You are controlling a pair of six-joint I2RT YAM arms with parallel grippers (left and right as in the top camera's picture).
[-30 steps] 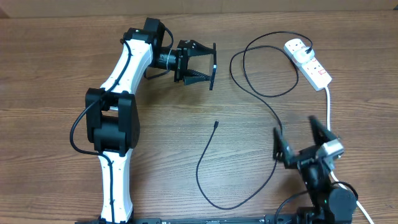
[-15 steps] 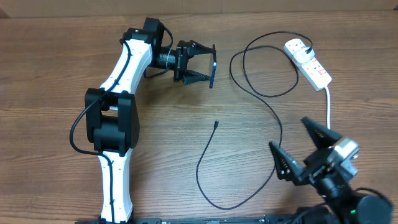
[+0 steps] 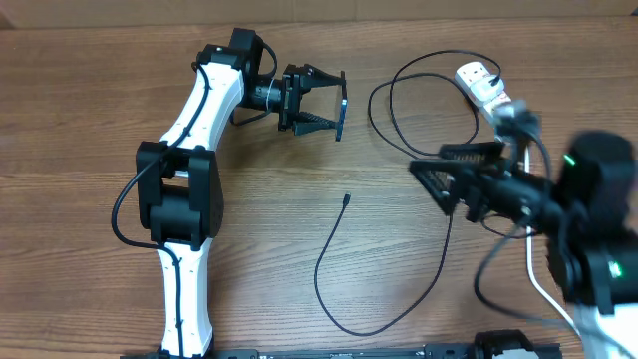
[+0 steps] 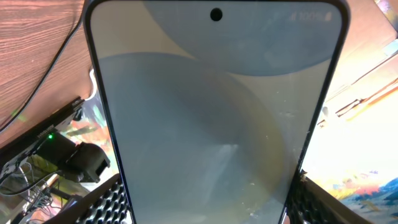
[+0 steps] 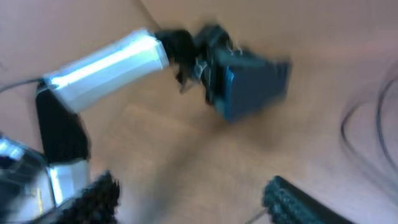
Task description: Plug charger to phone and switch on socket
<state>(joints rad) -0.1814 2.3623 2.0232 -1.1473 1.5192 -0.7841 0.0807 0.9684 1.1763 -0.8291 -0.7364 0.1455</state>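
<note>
Bare table [image 3: 261,231] around charger tip [image 3: 346,200]

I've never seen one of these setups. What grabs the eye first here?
The phone, clamped in the left gripper at the upper middle of the overhead view, fills the left wrist view. On the right, the right gripper shows blurred, jaws wide apart, beside the socket. Between them the charger snakes over the table, its tip lying loose mid-table.

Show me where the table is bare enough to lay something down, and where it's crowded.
The table is bare left of the left arm, and between that arm and the charger tip. Crowded: the right side, where charger loops, the socket and the open right gripper meet.
</note>
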